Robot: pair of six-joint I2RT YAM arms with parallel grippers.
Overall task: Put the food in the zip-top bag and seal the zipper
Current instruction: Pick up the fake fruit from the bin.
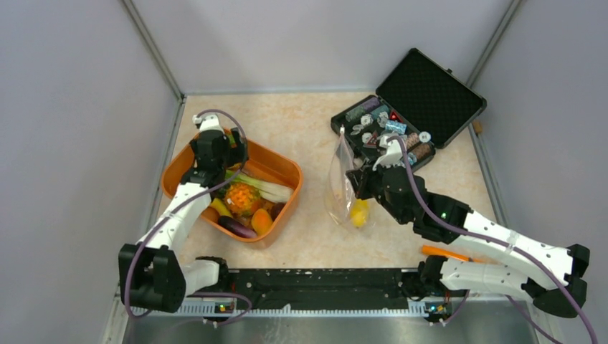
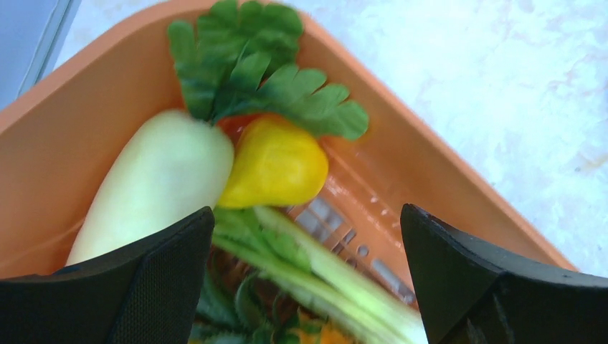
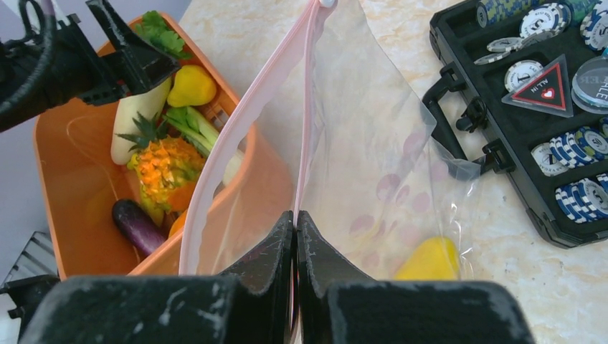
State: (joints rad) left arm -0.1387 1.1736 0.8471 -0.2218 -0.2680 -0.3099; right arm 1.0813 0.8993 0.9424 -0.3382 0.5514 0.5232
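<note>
The orange tub point(image 1: 283, 166) at the left holds the food: a pineapple point(image 1: 241, 195), an eggplant point(image 1: 235, 227), a leafy green-white stalk point(image 1: 267, 188), a yellow lemon point(image 2: 276, 163) and a pale long vegetable point(image 2: 154, 179). My left gripper point(image 2: 305, 269) is open above the tub's far corner, over the stalk point(image 2: 323, 276). My right gripper point(image 3: 295, 222) is shut on one side of the zip-top bag point(image 3: 373, 150) at its pinkish zipper point(image 3: 236, 129), and holds the mouth open and upright. A yellow piece of food point(image 3: 430, 259) lies inside the bag point(image 1: 343, 188).
An open black case point(image 1: 423, 100) with poker chips and trinkets stands at the back right, close behind the bag. An orange item point(image 1: 446, 252) lies near the right arm's base. Walls close in the table on three sides.
</note>
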